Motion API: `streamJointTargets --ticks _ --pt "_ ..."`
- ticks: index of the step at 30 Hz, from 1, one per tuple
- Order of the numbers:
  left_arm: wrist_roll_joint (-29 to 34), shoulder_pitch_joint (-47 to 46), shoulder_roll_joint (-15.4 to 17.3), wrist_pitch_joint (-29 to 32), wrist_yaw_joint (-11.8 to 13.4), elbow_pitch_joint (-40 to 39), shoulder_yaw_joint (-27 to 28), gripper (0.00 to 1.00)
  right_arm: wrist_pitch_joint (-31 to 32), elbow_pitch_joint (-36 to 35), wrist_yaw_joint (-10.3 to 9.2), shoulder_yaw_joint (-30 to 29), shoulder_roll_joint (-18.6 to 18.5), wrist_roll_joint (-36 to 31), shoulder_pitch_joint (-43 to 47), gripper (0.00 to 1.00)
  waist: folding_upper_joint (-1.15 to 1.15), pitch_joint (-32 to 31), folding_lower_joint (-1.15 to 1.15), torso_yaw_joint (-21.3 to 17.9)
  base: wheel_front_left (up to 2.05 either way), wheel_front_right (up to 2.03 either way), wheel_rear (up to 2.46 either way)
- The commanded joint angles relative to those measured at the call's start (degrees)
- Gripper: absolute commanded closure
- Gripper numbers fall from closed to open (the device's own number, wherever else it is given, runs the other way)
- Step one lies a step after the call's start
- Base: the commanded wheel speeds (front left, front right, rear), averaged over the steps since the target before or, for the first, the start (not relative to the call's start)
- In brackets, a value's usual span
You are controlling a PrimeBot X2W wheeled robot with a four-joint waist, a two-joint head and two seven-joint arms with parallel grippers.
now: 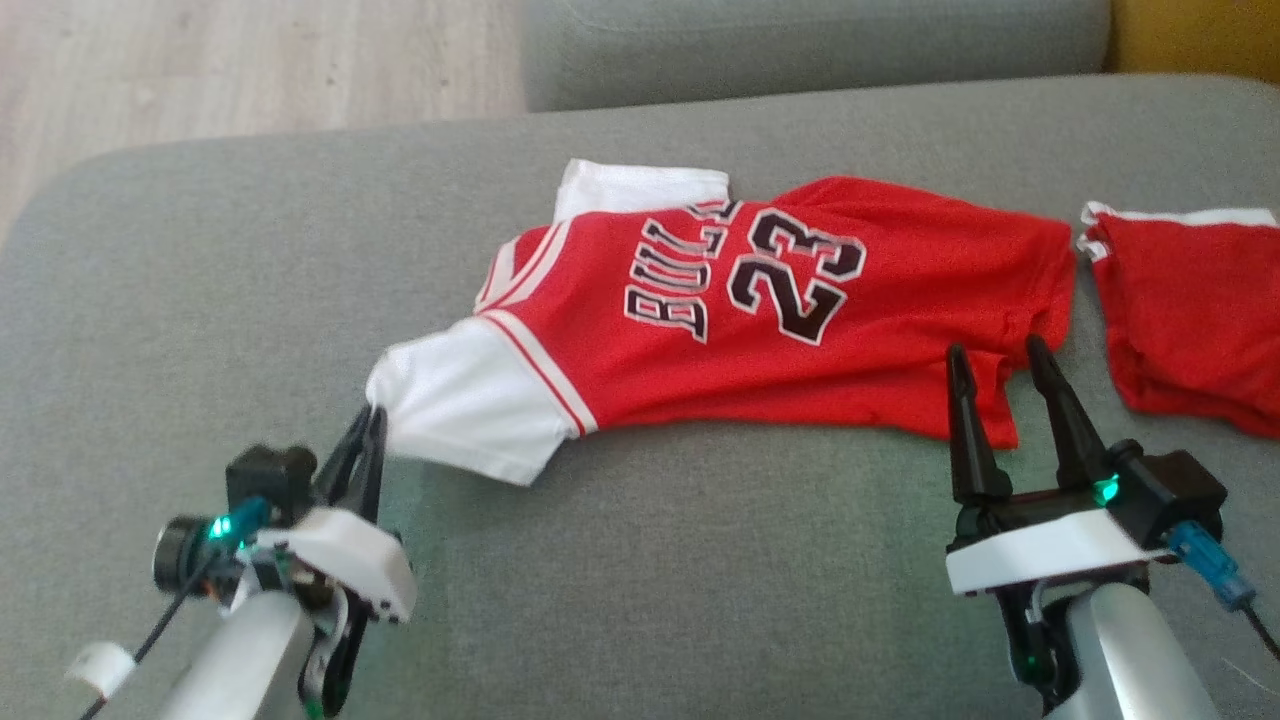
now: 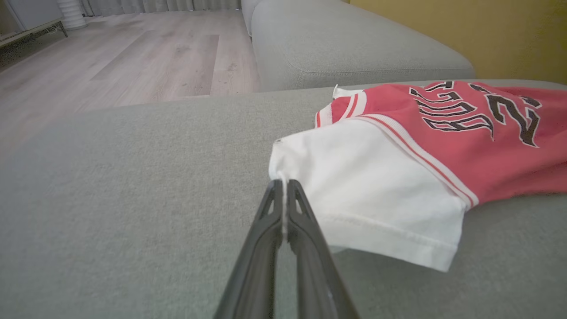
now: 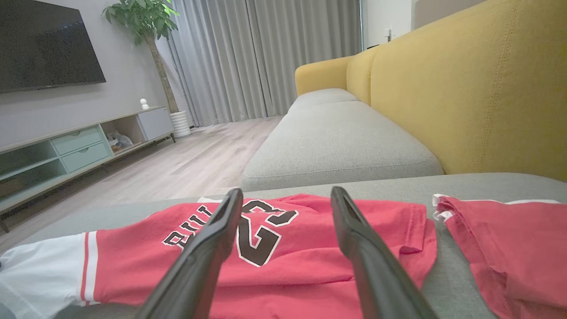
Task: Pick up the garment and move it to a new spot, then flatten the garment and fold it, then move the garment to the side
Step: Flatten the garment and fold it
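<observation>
On the grey sofa cushion (image 1: 700, 580) lies the red jersey (image 1: 800, 350); the left hand (image 1: 373, 418), angled low, pinches its white sleeve (image 1: 460, 410), and the right hand (image 1: 998, 358) points, spread, at the hem.

The sofa seat (image 1: 700, 560) is bare along its near edge and left end. The jersey (image 1: 800, 330) fills the middle; red shorts (image 1: 1190, 320) block the right edge.

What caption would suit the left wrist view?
Left fingers shut on the white sleeve edge of a red jersey lying on a grey sofa.
</observation>
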Motion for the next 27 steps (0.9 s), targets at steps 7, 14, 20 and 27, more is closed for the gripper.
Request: streamJointTargets --ticks 7,14,20,27 --pt "-1.4 4.7 3.1 3.9 1.5 -7.2 0.7 0.0 -0.6 0.2 -0.04 1.9 -0.1 -0.1 0.3 0.0 0.0 -3.0 0.01 1.9 0.0 0.0 0.0" --pt "-1.4 5.3 2.3 -1.9 4.3 -12.0 3.1 0.0 -0.6 -0.4 -0.04 1.6 -0.1 -0.1 0.1 0.0 0.0 -3.6 0.01 1.7 0.0 0.0 0.0" --pt "1.4 4.2 0.5 -9.7 4.1 -19.8 6.2 0.0 -0.6 -2.9 -0.04 0.7 -0.1 -0.5 -0.7 0.0 0.0 -3.4 0.01 1.3 0.0 0.0 0.0" --pt "8.2 9.4 -5.0 -10.0 3.5 -27.1 13.8 0.0 -0.6 -3.5 -0.04 1.0 -0.1 -0.9 -0.8 0.0 0.0 -2.5 0.01 0.2 0.0 0.0 0.0"
